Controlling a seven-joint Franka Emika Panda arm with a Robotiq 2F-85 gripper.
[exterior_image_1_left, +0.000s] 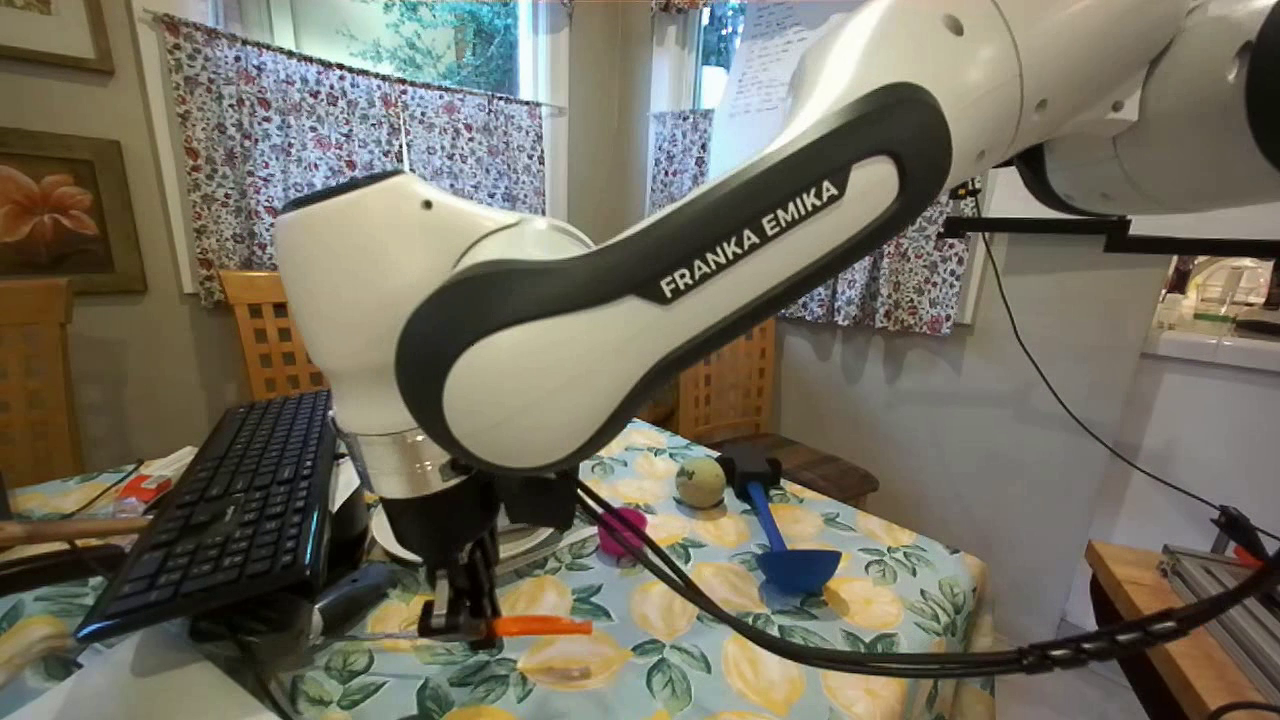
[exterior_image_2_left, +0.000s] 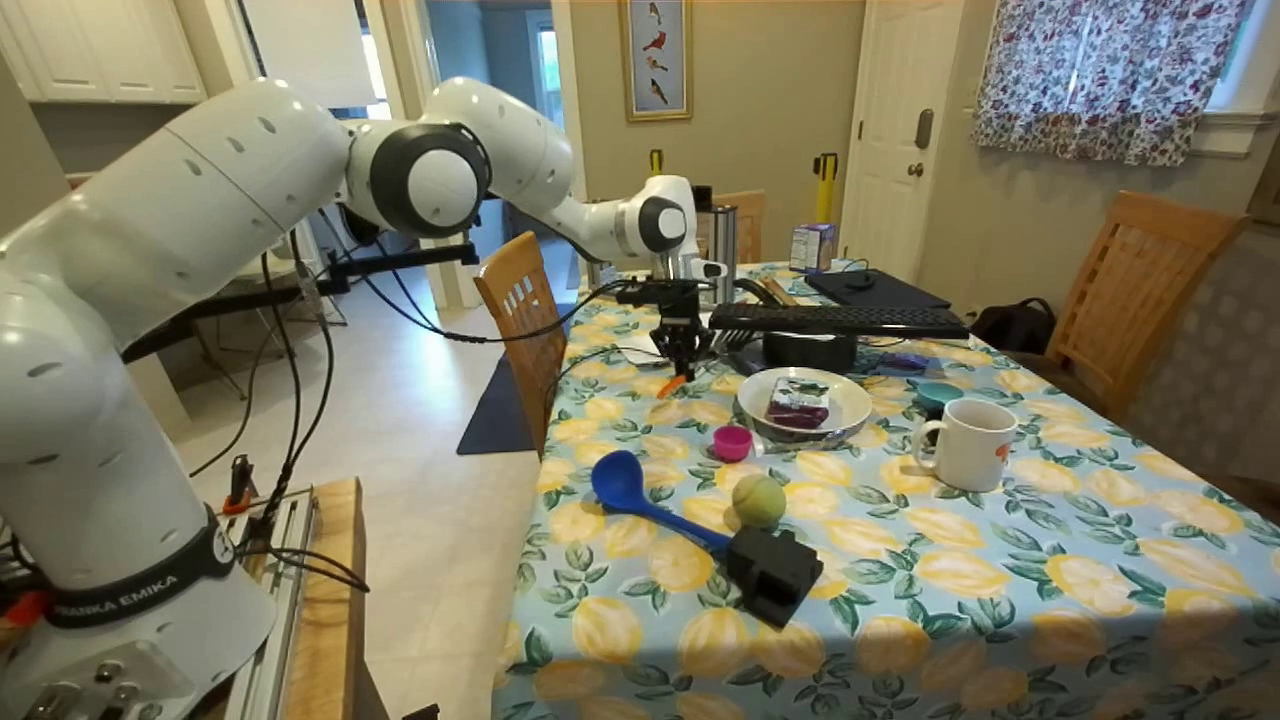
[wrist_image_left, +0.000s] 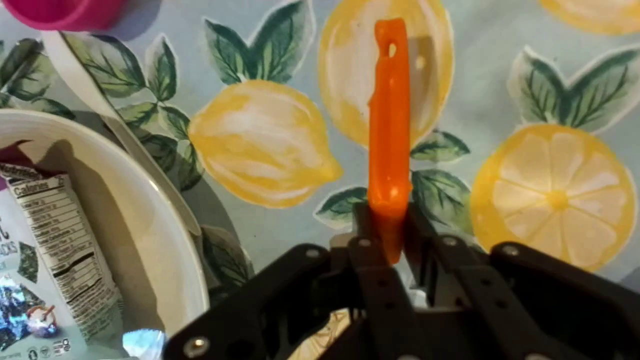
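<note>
My gripper (wrist_image_left: 389, 227) is shut on a bright orange handle (wrist_image_left: 390, 125), with one black finger pressed to each side of it. The handle has a small hole near its far end. Its shadow falls on the lemon-print tablecloth (exterior_image_1_left: 680, 640), apart from it, so it hangs slightly above the cloth. In an exterior view the handle (exterior_image_1_left: 545, 626) sticks out level from one side of the fingertips. A thin pale shaft (exterior_image_1_left: 385, 636) shows on the opposite side, partly hidden. The handle (exterior_image_2_left: 671, 386) looks small and slanted in an exterior view, under the gripper (exterior_image_2_left: 683, 365).
Beside the gripper stands a white bowl (exterior_image_2_left: 755, 398) with a snack packet (exterior_image_2_left: 798, 400). A magenta cup (exterior_image_2_left: 732, 443), blue ladle (exterior_image_2_left: 618, 482), ball (exterior_image_2_left: 759, 500), black block (exterior_image_2_left: 772, 575) and white mug (exterior_image_2_left: 975, 445) share the table. A propped keyboard (exterior_image_1_left: 235, 500) rises close by the wrist.
</note>
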